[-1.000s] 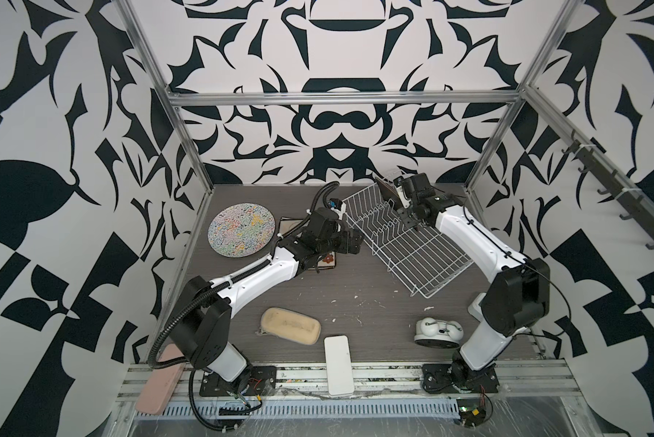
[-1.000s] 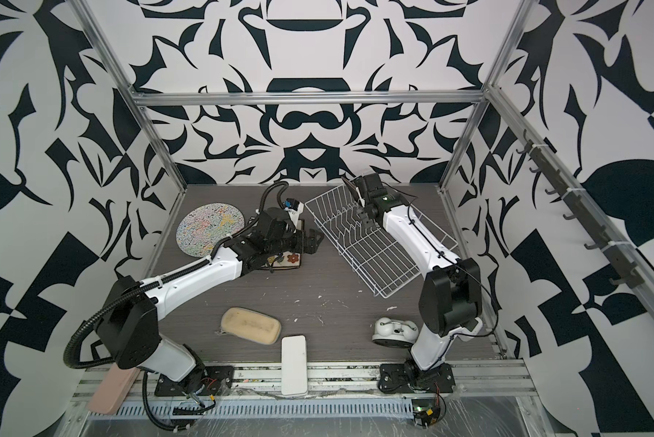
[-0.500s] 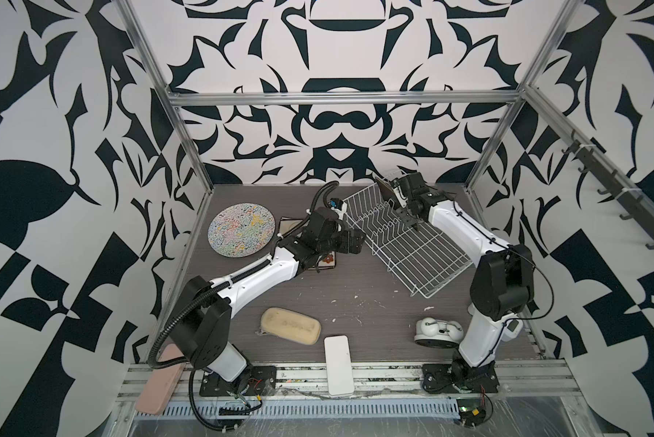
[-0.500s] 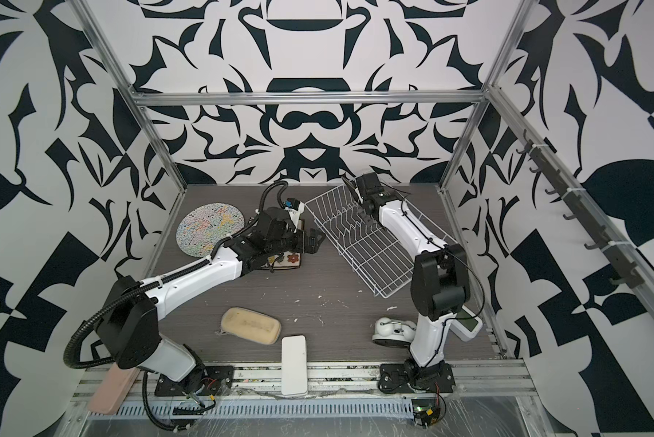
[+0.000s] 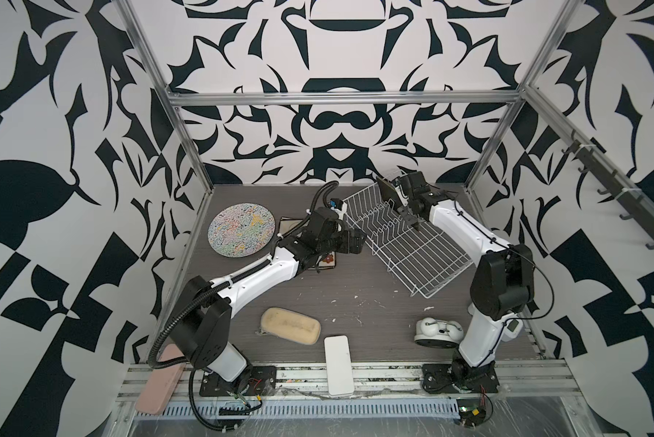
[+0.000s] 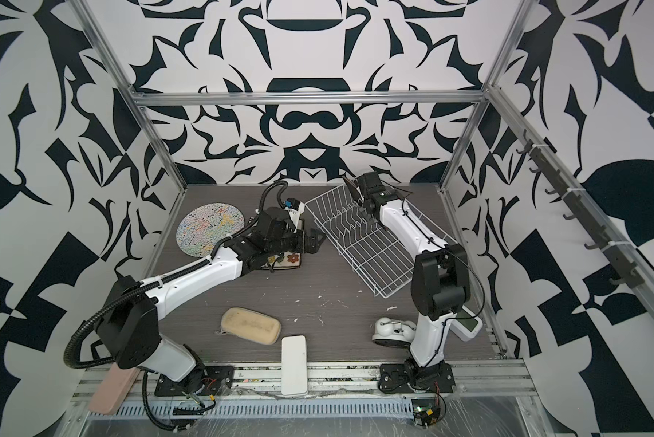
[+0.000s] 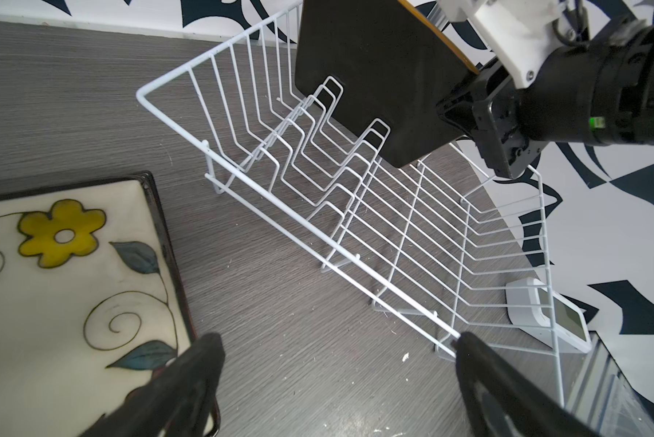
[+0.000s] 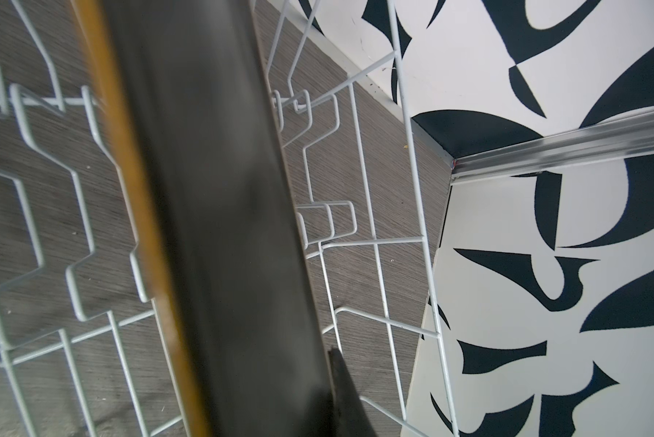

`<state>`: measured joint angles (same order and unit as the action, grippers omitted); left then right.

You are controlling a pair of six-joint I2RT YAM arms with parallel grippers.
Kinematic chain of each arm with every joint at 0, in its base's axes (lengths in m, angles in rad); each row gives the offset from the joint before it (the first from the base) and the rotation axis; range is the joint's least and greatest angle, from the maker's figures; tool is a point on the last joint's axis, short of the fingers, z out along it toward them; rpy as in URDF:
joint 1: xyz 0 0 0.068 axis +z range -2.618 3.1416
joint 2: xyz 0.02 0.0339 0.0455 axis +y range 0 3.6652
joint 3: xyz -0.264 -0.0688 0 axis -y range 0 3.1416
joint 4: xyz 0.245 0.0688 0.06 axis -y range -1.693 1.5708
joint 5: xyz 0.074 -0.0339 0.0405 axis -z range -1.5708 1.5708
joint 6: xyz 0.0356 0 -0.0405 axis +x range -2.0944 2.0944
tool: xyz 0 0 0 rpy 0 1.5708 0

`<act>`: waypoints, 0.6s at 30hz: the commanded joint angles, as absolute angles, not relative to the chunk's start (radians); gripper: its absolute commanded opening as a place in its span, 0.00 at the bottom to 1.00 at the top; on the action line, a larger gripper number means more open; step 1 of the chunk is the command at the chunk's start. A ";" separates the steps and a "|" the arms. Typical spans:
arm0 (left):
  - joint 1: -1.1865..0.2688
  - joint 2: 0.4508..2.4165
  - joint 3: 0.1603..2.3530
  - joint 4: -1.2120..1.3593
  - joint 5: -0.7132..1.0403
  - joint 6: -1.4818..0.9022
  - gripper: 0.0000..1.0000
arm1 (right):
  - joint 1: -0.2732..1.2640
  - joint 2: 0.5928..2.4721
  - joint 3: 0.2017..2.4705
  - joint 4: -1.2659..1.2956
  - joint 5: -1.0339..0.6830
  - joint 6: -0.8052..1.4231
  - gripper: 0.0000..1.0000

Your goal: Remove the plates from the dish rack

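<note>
Three plates show in both top views. The round plate lies flat on the bench near the left wall. The flower plate lies flat just beside it, mostly hidden under the left arm. The dark plate stands tilted at the far end of the rack, which sits slanted at the back right. The right hand is clamped on the dark plate's edge. The left hand hangs between the flower plate and the rack with its jaws wide apart, holding nothing. A sponge and a white block lie at the front, well apart from the rack.

In the left wrist view, the left hand's fingers spread wide with bare bench between them. The flower plate, face up, is on one side and the rack's long rail on the other. The dark plate leans among the prongs at the far end. The right hand pinches its edge. Whether the plate's lower edge rests on the wires cannot be told.

In the right wrist view, the dark plate fills the middle nearly edge-on and blurred, with an ochre rim along one side. Rack wires show on both sides of it. One dark fingertip presses against the plate's face.
</note>
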<state>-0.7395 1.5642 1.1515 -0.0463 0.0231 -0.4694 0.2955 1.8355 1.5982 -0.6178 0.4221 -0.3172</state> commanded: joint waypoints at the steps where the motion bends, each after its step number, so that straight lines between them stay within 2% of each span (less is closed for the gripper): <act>1: -0.736 1.575 1.178 -0.028 0.044 -0.476 0.99 | 0.305 1.814 1.646 -0.612 0.435 -0.348 0.04; 4: -0.736 1.574 1.177 -0.025 0.044 -0.481 0.99 | 0.307 1.807 1.647 -0.606 0.435 -0.340 0.00; 18: -0.736 1.559 1.148 0.008 0.041 -0.518 0.99 | 0.310 1.737 1.645 -0.595 0.434 -0.334 0.00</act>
<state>-0.7395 1.5646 1.1515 -0.0196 0.0311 -0.5026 0.2966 1.8332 1.5997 -0.6186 0.4236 -0.3172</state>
